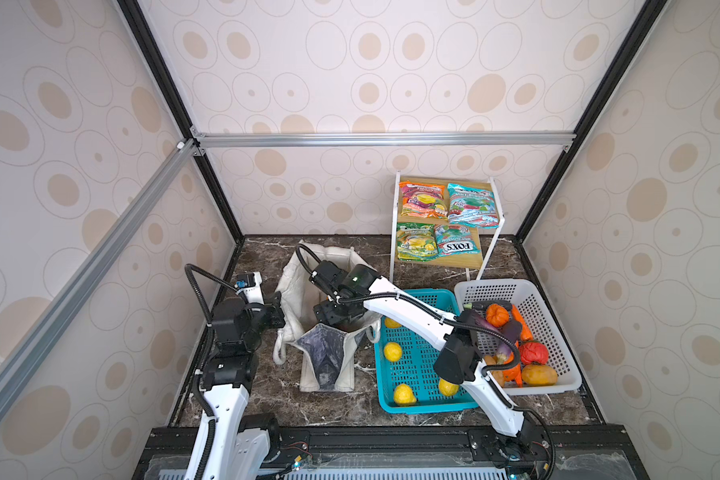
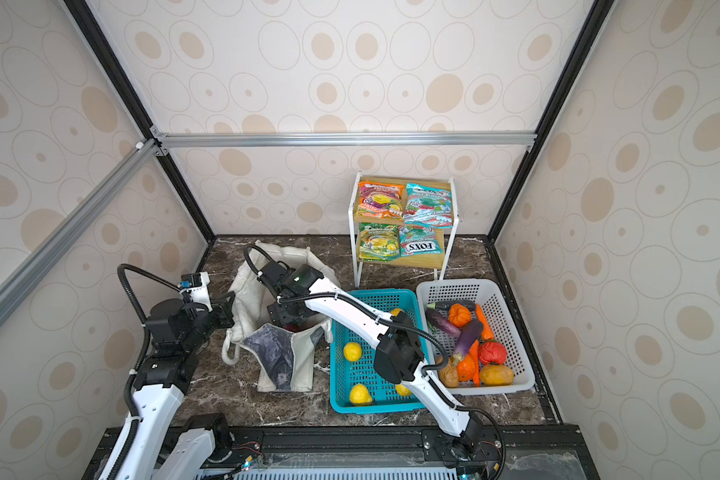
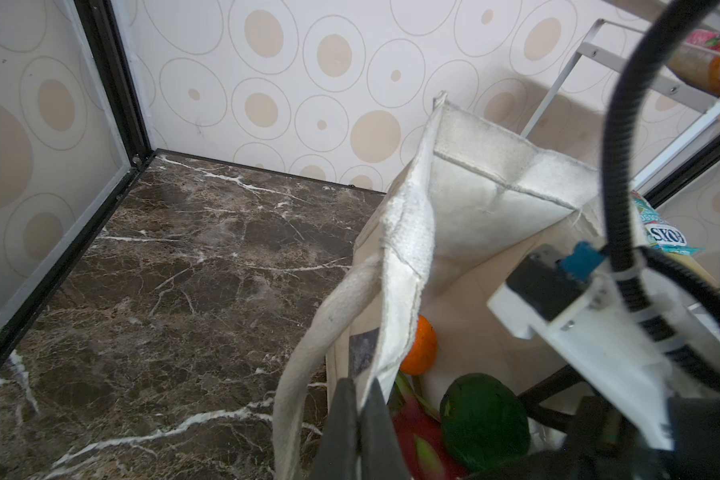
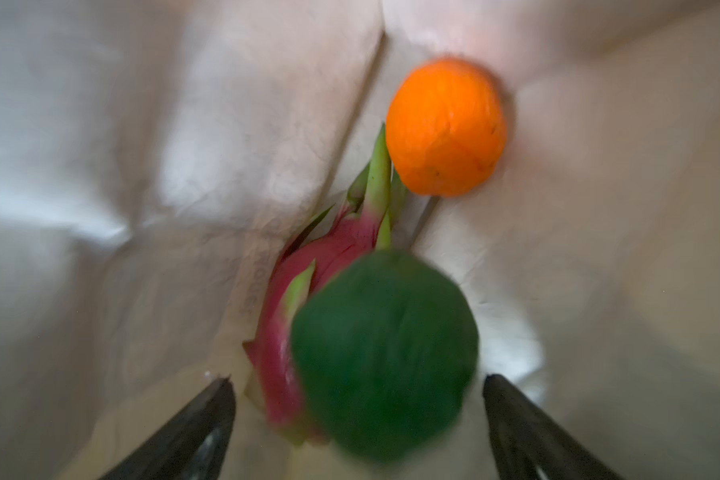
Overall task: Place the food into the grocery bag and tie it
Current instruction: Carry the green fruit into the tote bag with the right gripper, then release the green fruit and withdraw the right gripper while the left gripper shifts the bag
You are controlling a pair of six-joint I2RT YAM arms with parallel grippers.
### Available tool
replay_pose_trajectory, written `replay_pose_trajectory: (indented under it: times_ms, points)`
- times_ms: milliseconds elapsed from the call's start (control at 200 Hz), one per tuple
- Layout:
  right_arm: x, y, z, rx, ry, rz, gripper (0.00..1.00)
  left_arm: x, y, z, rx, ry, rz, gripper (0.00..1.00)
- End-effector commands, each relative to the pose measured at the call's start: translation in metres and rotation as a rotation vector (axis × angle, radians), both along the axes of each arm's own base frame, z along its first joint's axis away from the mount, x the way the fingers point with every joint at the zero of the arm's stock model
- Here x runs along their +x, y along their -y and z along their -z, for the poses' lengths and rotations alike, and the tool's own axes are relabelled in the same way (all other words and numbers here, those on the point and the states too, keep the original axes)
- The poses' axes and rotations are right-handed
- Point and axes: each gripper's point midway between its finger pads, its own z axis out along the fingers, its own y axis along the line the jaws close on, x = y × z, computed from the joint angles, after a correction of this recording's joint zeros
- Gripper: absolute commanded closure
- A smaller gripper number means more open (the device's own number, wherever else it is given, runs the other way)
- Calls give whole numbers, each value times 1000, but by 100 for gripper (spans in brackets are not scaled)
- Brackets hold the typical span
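Observation:
The grocery bag (image 1: 294,286) stands open on the dark marble table, left of centre in both top views. My left gripper (image 3: 360,388) is shut on the bag's left rim beside a white rope handle (image 3: 308,357). My right gripper (image 4: 358,380) is down inside the bag, open, with both jaws clear of the blurred dark green fruit (image 4: 385,353) between them. Under that fruit lies a pink dragon fruit (image 4: 279,328). An orange (image 4: 445,124) rests farther in on the bag floor. Candy packets (image 1: 445,216) lie on a small shelf at the back.
A teal basket (image 1: 429,408) holding yellow fruits sits right of the bag. Beside it, a white basket (image 1: 558,387) holds eggplants, orange and red produce. The white-framed shelf (image 1: 491,232) stands behind both baskets. Enclosure walls close in on three sides.

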Motion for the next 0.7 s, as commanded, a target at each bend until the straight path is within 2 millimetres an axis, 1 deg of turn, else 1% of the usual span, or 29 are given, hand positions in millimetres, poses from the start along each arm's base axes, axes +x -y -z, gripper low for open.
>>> replay_pose_trajectory:
  times_ms: [0, 85, 165, 185, 230, 285, 345, 385, 455, 485, 515, 520, 525, 535, 540, 545, 560, 570, 575, 580, 600, 605, 615, 620, 630, 655, 690]
  points:
    - [-6, 27, -94, 101, 145, 25, 0, -1, -2, -18, 28, 62, 4, 100]
    - [-4, 52, -118, 88, 221, 74, 0, -1, -3, -17, 30, 60, -2, 100]
    - [0, 80, -129, 48, 279, 139, 0, -1, -3, -17, 29, 61, -3, 100]
    - [1, 91, -124, 19, 281, 158, 0, -1, -2, -17, 28, 60, -3, 100]
    - [3, 105, -120, -5, 280, 183, 0, -1, -2, -18, 27, 61, -4, 100]
    - [4, 116, -110, -8, 260, 197, 0, -1, -3, -17, 26, 61, -6, 100]
    - [4, 126, -91, -6, 217, 225, 2, -1, -3, -18, 25, 62, -5, 100]
    - [4, 128, -80, 13, 187, 237, 5, -1, -2, -18, 25, 62, -4, 100]
    - [4, 121, -58, 58, 135, 230, 10, -1, -3, -18, 24, 62, -8, 100]
    - [3, 117, -48, 70, 108, 220, 16, 0, -4, -17, 26, 59, -12, 100]
    - [3, 113, -42, 80, 91, 213, 21, 0, -5, -17, 29, 59, -18, 100]
    - [3, 111, -41, 83, 85, 210, 24, 0, -5, -17, 29, 59, -19, 100]
    - [3, 111, -41, 83, 85, 210, 24, 0, -5, -17, 29, 59, -18, 100]
    - [3, 109, -39, 85, 79, 204, 28, 0, -5, -17, 29, 59, -20, 100]
    - [3, 108, -37, 86, 72, 201, 32, 0, -5, -17, 29, 58, -21, 100]
    - [3, 108, -37, 86, 72, 201, 32, 0, -6, -17, 30, 58, -24, 100]
    - [3, 106, -35, 88, 66, 196, 39, 0, -7, -17, 31, 59, -28, 100]
    - [3, 104, -34, 89, 63, 188, 46, 0, -8, -18, 33, 60, -34, 100]
    - [3, 103, -34, 90, 60, 183, 57, 0, -8, -17, 33, 59, -37, 100]
    - [3, 103, -34, 90, 60, 183, 57, 0, -9, -17, 34, 58, -42, 100]
    - [5, 100, -35, 92, 65, 176, 78, 1, -11, -17, 35, 55, -54, 100]
    - [5, 99, -35, 93, 66, 174, 85, 1, -12, -17, 34, 54, -58, 100]
    - [6, 99, -35, 92, 65, 178, 95, 1, -13, -17, 33, 52, -66, 100]
    - [6, 99, -35, 92, 65, 178, 95, 1, -13, -18, 32, 50, -67, 100]
    - [6, 99, -37, 94, 67, 181, 100, 1, -14, -18, 31, 48, -74, 100]
    - [7, 99, -41, 93, 70, 187, 100, 2, -17, -20, 33, 39, -86, 100]
    - [9, 97, -50, 105, 88, 187, 100, 3, -18, -29, 33, 36, -92, 100]
